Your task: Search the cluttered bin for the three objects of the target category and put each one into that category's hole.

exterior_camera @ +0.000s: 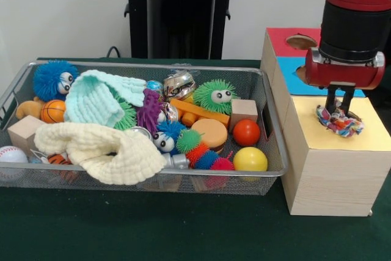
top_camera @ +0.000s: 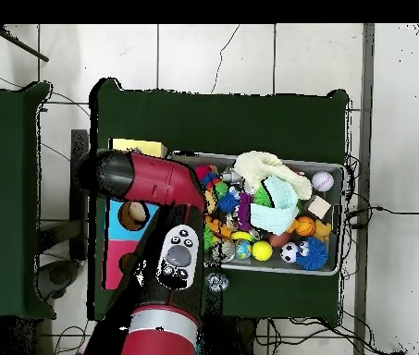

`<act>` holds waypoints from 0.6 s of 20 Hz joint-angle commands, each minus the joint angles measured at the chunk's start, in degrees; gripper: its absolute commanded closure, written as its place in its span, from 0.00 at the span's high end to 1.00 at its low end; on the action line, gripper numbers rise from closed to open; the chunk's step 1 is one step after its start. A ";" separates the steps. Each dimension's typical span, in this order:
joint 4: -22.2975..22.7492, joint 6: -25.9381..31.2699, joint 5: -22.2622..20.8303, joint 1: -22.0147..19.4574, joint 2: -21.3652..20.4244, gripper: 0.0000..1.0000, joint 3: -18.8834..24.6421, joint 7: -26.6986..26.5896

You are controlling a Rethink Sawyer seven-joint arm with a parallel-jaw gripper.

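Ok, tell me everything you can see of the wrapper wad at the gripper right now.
The wrapper wad is a small, crumpled bunch of shiny-looking plastic, printed in red, yellow, blue and white. It lies on the yellow top of the nearest wooden box, around the middle. The gripper comes straight down onto it, fingers touching its top. The hole beneath it is mostly covered. The arm hides it in the overhead view.
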 commanded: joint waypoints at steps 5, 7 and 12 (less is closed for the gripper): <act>-3.61 7.33 -0.53 -0.81 0.80 0.00 -0.15 13.28; -3.48 6.76 -0.48 -0.88 0.77 1.00 0.06 13.21; -1.86 4.46 0.23 -0.81 0.42 1.00 0.46 13.64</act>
